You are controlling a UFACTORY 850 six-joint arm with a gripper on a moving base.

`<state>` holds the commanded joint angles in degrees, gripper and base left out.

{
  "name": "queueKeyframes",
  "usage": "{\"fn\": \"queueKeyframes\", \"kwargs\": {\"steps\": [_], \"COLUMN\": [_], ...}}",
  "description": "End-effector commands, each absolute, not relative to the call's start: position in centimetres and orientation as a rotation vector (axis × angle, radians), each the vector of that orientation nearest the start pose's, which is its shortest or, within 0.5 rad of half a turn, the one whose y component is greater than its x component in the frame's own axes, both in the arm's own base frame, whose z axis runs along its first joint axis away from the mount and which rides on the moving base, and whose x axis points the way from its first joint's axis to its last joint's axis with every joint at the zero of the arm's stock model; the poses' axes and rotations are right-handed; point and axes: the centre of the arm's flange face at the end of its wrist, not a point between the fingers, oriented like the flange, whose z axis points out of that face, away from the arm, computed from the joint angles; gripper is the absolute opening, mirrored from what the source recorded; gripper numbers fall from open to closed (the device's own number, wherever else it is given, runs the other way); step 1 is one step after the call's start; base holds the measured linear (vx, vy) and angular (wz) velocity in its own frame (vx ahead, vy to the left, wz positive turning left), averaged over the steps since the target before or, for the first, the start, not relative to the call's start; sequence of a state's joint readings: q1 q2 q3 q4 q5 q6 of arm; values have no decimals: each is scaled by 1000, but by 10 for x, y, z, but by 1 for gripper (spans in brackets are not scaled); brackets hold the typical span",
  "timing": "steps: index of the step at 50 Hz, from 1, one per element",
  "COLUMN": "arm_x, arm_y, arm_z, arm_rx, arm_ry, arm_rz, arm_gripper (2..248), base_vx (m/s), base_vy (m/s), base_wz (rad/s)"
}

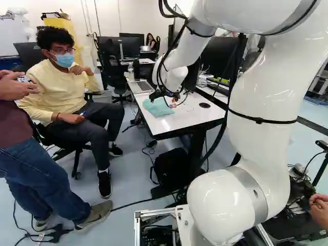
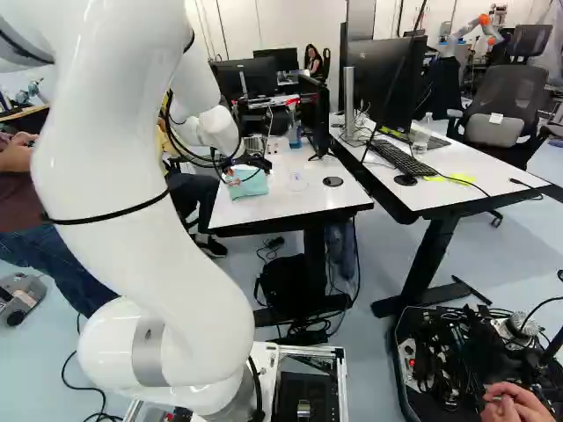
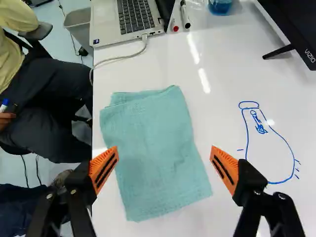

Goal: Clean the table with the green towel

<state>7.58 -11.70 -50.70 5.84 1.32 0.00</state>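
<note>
The green towel (image 3: 155, 153) lies on the white tabletop (image 3: 222, 74), with part of it folded over at its far end. Laid nearly flat, it offers plenty of cloth for wiping, but little stands up for a grip, so the jaws probably have to go low and bunch it inward. Call twelve o'clock straight ahead of the gripper (image 3: 165, 170). Its jaws stand wide apart, nothing clamped, with the orange pads (image 3: 227, 168) at about four and eight o'clock from the towel's middle. That spacing seems meant to let them close on the cloth from both sides. Whether either touches it, I can't tell.

At three o'clock from the towel is a blue drawing (image 3: 260, 129), likely the mess to be wiped; having the cloth beside it should keep the first stroke short. Farther out, the laptop (image 3: 131, 22) sits near twelve, its cable (image 3: 118, 58) looping back at eleven. Two pens (image 3: 185, 16) lie at twelve, a container of blue liquid (image 3: 220, 5) stands at one, and the monitor (image 3: 296, 24) is between one and two. All are beyond the drawing's side of the cloth or ahead of it, so a wipe toward three looks safer than a long push forward, which could snag the cable.
</note>
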Motion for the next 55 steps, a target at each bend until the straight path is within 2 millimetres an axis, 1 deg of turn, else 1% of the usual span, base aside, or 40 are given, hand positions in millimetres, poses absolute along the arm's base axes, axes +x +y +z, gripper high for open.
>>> {"fn": "queueKeyframes", "kwargs": {"steps": [10,28,48,55], "arm_x": [511,484,480,471], "arm_y": [77,98,101,100], "arm_z": [441,441,441,441], "arm_rx": [-2873,-2860,-2858,-2858], "arm_ry": [-68,-139,-149,-154], "arm_rz": [-1044,-1026,-1024,-1020], "arm_gripper": [247,247,247,247], "base_vx": [0,0,0,0], "base_vy": [0,0,0,0], "base_wz": [0,0,0,0]}}
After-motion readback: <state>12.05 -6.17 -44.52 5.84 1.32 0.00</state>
